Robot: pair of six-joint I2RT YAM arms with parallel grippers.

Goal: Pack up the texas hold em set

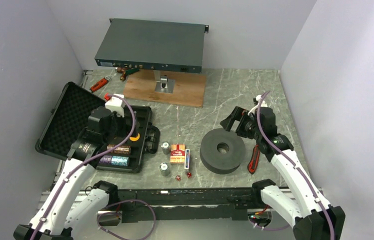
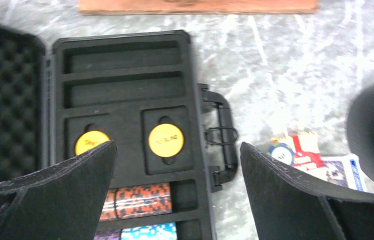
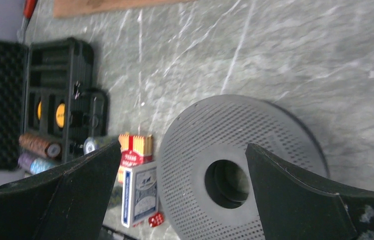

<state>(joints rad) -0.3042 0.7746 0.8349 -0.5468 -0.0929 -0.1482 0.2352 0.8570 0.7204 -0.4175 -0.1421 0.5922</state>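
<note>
the left gripper hovers wide open and empty over the black plastic briefcase, its moulded tray lying flat, the egg-crate foam lid thrown back to the gripper's left and the handle to its right; two yellow discs sit in round wells between the fingers, striped chip stacks below them. the right gripper, jaws spread and holding nothing, hangs above a thick perforated foam ring; to its left, on the veined stone table, lie a red and a blue-and-white card deck box and small red dice, apart from the case's edge.
</note>
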